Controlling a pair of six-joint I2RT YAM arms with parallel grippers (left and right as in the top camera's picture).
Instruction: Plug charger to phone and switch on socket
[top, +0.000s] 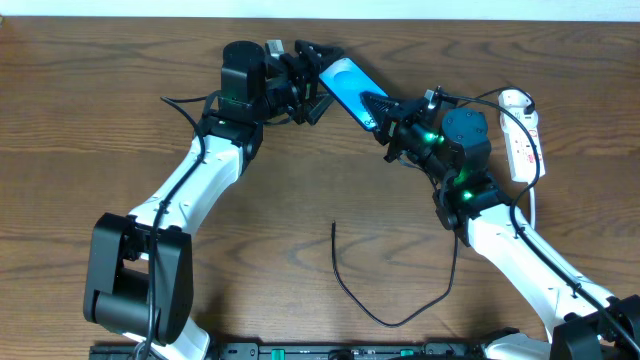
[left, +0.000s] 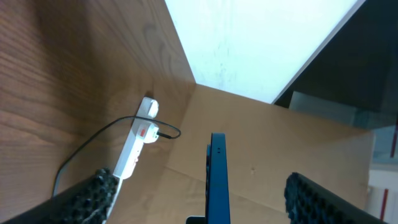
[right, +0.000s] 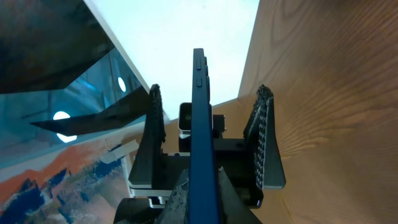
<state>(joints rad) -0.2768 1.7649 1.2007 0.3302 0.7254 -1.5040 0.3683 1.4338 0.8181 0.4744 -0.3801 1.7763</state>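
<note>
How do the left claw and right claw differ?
Right claw is shut on the phone; left claw is open, its fingers standing clear on either side. Right claw holds the phone's end nearer the socket; left claw straddles the opposite end. Both face each other across the phone.

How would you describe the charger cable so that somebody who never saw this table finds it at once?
On the wooden table, look between the left arm and the right arm. There a thin cable lies in a loose hook shape with one free end. Unlike the thicker white cord of the power strip at the right, it is black.
</note>
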